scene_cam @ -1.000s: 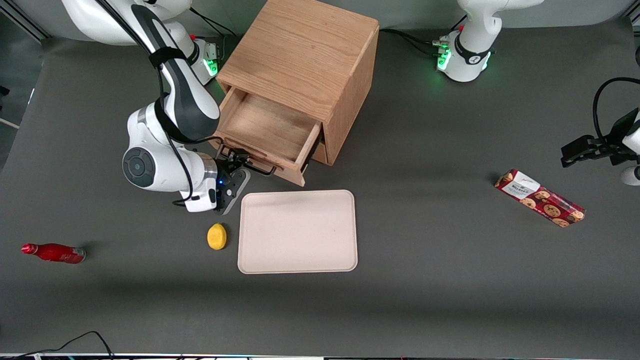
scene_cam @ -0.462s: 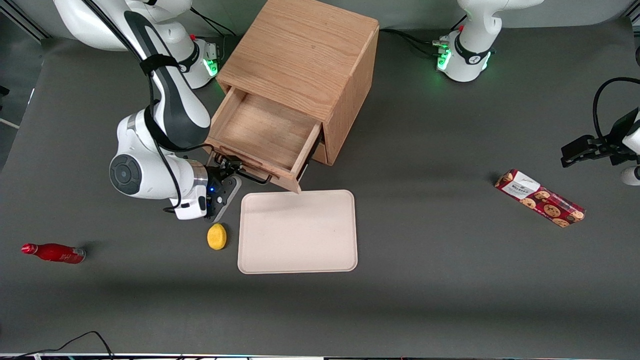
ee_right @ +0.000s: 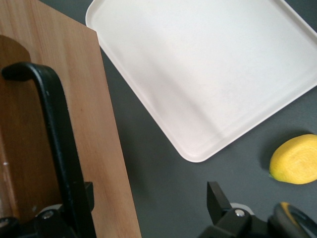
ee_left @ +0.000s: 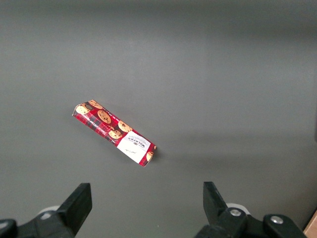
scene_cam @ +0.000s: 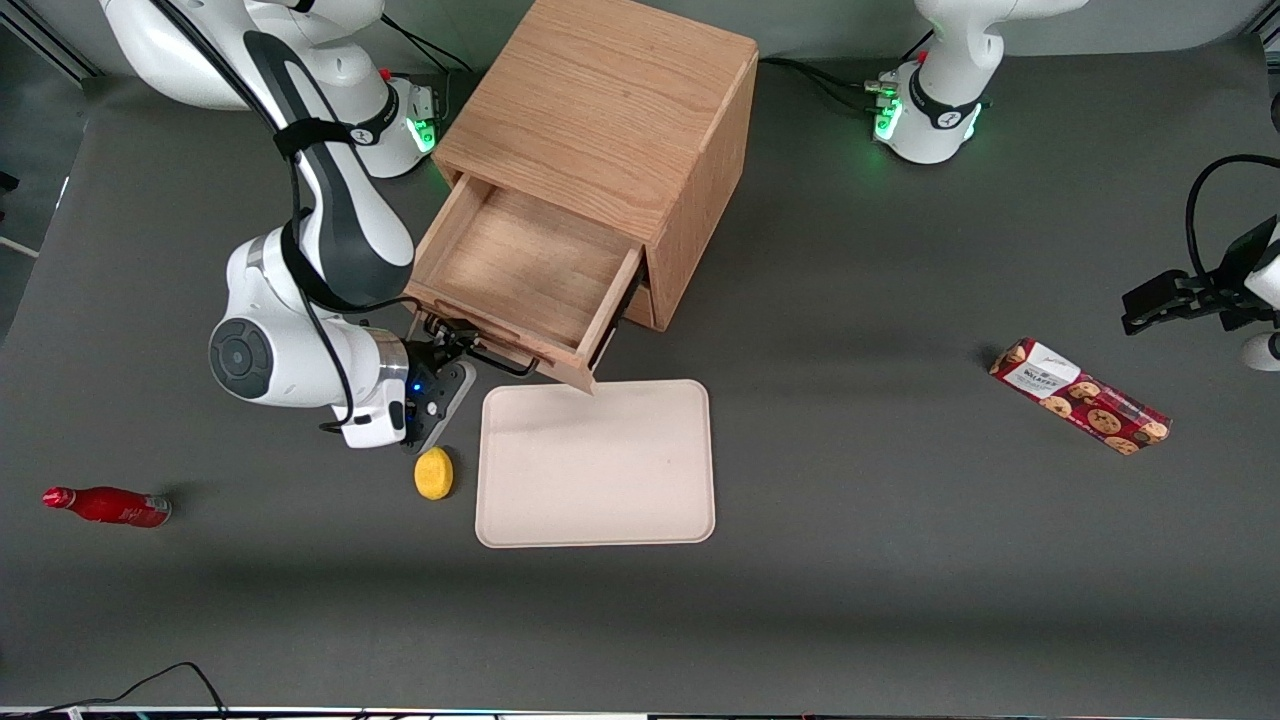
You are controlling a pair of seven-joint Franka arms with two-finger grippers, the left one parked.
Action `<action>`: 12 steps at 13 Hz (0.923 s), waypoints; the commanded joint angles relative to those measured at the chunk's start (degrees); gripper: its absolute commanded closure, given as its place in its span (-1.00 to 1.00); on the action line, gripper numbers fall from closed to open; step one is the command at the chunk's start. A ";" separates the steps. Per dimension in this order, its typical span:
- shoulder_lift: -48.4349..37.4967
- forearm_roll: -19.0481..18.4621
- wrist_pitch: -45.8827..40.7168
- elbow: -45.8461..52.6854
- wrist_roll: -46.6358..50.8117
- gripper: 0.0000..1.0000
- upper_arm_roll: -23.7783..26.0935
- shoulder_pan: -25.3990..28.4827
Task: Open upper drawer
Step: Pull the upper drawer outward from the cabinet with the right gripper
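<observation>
The light oak upper drawer stands pulled well out of the wooden cabinet, its front above the beige tray's edge. The gripper has its fingers spread around the thin black wire handle, near a yellow lemon.

A robotics lab bench is indicated. A dark grey mat-covered table is seen, with white arm bases bolted to it, green status lights lit and cables trailing. Test props are scattered around the gripper: an oak cabinet just above it, a cream tray and lemon nearby, a biscuit packet well apart.
</observation>
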 commanded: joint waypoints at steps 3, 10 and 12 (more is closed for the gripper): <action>1.97 -0.79 -0.47 2.28 -1.70 -1.00 2.48 -3.65; 2.15 -1.32 -0.47 2.10 -1.61 -1.00 6.96 -8.40; 1.80 -1.67 -0.64 2.19 -1.00 -1.00 6.79 -7.27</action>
